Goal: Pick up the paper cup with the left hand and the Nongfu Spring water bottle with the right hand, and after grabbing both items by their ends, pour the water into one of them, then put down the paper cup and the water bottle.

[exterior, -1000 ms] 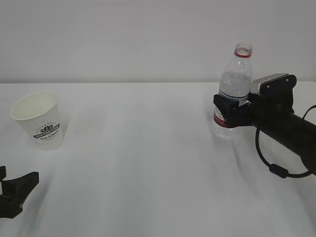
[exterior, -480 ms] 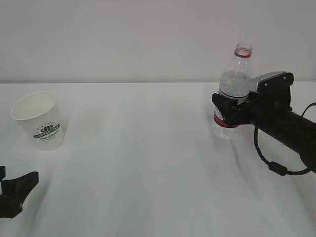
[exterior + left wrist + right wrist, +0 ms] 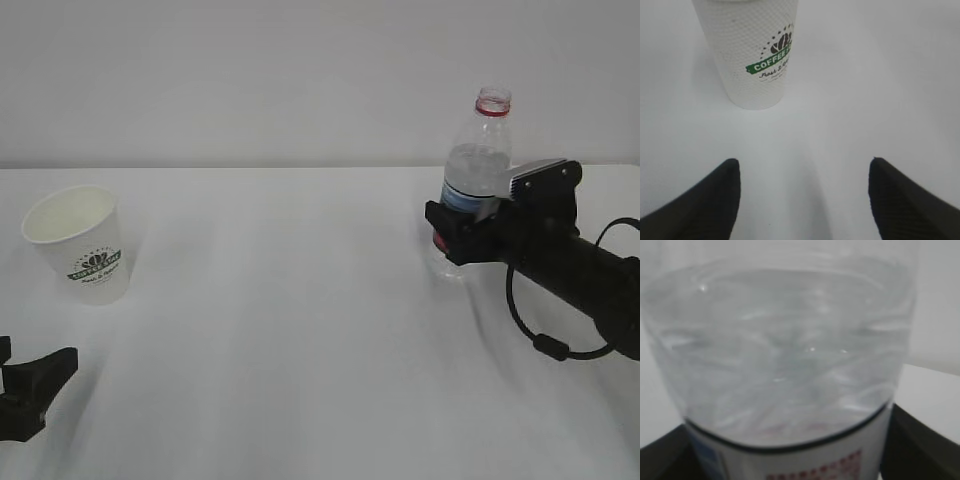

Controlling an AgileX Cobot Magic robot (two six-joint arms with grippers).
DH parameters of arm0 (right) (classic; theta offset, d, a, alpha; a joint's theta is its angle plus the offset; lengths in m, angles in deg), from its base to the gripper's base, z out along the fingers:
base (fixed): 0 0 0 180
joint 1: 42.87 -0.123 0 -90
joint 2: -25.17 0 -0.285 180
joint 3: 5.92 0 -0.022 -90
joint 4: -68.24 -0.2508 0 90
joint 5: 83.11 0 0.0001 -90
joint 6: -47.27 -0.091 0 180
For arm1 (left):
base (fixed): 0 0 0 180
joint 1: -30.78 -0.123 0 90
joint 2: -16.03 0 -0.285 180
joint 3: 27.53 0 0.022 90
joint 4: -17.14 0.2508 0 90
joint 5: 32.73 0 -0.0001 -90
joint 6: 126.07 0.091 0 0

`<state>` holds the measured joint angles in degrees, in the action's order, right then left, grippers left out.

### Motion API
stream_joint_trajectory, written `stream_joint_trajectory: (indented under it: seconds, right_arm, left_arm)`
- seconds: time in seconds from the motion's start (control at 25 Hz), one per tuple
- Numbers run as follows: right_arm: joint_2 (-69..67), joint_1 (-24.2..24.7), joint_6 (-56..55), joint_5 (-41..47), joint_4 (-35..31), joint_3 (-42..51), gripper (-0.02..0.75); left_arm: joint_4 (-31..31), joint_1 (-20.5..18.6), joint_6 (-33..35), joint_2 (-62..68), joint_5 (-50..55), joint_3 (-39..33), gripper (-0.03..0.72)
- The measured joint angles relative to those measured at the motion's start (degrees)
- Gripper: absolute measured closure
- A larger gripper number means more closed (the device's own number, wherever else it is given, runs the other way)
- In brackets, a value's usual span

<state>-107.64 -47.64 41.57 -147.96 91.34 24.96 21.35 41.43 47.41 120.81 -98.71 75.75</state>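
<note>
The Nongfu Spring water bottle [image 3: 473, 180], upright at the right of the frame, is flanked by the right end effector [image 3: 452, 235]; whether its jaws grip cannot be told. Thin, slippery, part-filled plastic is judged crushable, so the labelled waist suits holding. The paper cup [image 3: 80, 243], light and soft, stands at left on the worktop [image 3: 300, 330], beyond the open, empty left end effector [image 3: 802, 195].

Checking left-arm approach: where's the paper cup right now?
The paper cup stands upright at the far left of the exterior view on the white table, just ahead of the open left end effector, untouched.
</note>
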Motion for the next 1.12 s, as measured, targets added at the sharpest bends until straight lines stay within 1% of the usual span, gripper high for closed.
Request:
stream_joint_trajectory:
  seconds: [0.2, 0.4, 0.84, 1.12]
  right_arm:
    - [-0.77, 0.00, -0.16, -0.09, 0.47, -1.42, 0.136]
    - [-1.18, 0.00, -0.16, -0.34, 3.17, -2.24, 0.163]
    - [-1.18, 0.00, -0.26, -0.57, 4.85, -2.27, 0.267]
    - [-1.27, 0.00, -0.28, -0.57, 4.99, -2.27, 0.281]
  left_arm:
    - [0.00, 0.00, 0.00, 0.00, 0.00, 0.00, 0.109]
    - [0.00, 0.00, 0.26, 0.00, 0.00, 0.00, 0.109]
    - [0.00, 0.00, 1.33, 0.00, 0.00, 0.00, 0.109]
    - [0.00, 0.00, 1.33, 0.00, 0.00, 0.00, 0.109]
